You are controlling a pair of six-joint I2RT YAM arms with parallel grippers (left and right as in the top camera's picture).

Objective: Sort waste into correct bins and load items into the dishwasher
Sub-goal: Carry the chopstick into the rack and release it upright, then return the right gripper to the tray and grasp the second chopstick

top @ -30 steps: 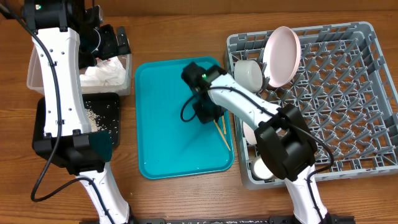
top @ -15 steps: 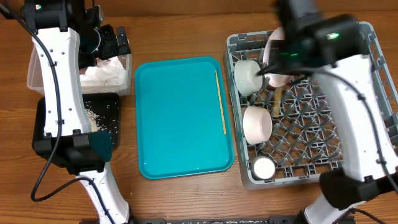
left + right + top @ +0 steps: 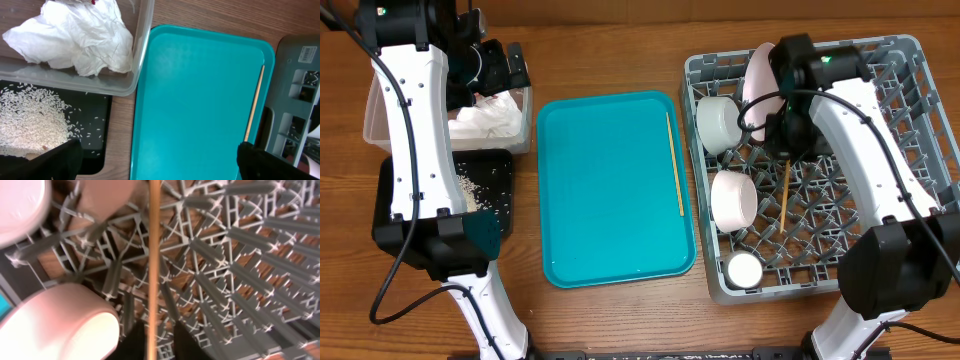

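Observation:
My right gripper (image 3: 786, 148) (image 3: 163, 347) is low over the grey dish rack (image 3: 900, 150). A wooden chopstick (image 3: 783, 190) (image 3: 152, 270) runs between its fingers, which stand slightly apart from it on both sides. The second chopstick (image 3: 674, 165) (image 3: 254, 105) lies along the teal tray's right edge. The rack holds a pink plate (image 3: 758, 75), two white bowls (image 3: 720, 122) (image 3: 733, 198) and a white cup (image 3: 744, 270). My left gripper (image 3: 495, 70) (image 3: 160, 167) is wide open and empty. The napkin (image 3: 75, 35) lies in the clear tub (image 3: 380, 120). Rice (image 3: 30, 120) lies in the black tray (image 3: 502, 165).
The teal tray (image 3: 610, 190) sits in the middle between the bins and the rack. A speck of red wrapper (image 3: 90, 1) shows at the top of the tub. Upright pegs (image 3: 250, 240) fill the rack's right half.
My right arm left the teal tray, swung over the rack with one chopstick and came down among the pegs. The other chopstick now lies at the tray's right edge. The left arm has not moved.

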